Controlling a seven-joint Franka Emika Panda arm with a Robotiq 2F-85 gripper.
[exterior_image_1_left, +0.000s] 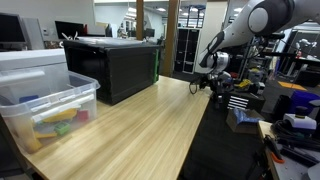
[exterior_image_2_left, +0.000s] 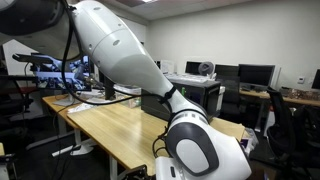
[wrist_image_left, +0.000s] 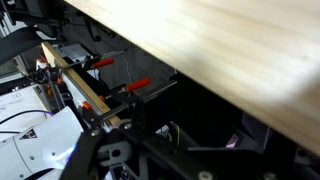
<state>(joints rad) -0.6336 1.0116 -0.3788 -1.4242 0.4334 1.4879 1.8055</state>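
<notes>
My hand (exterior_image_1_left: 203, 86) hangs just off a far corner of the worktop (exterior_image_1_left: 140, 125), a little way above its top. Its jaws stand wide apart and hold nothing that I can see. The nearest thing on the wood is the black box (exterior_image_1_left: 115, 65), which sits along the far edge, well apart from my hand. A clear bin (exterior_image_1_left: 50, 105) of colored pieces sits at the near corner on the opposite side.

As I judge it, good work here means watching the edge. With the hand this close to the corner, I should hold it clear while sweeping inward, and keep the jaws spread.

The wrist view shows pale wood grain close up, with red clamps (wrist_image_left: 138, 84) on a wooden rail beside it and dark clutter below. The worktop is light, smooth wood and looks flat. In an exterior view my white arm (exterior_image_2_left: 120, 50) fills the foreground over the same wood. Behind it is an office-like lab with monitors (exterior_image_2_left: 255, 74) on desks, cables and ceiling lights.
</notes>
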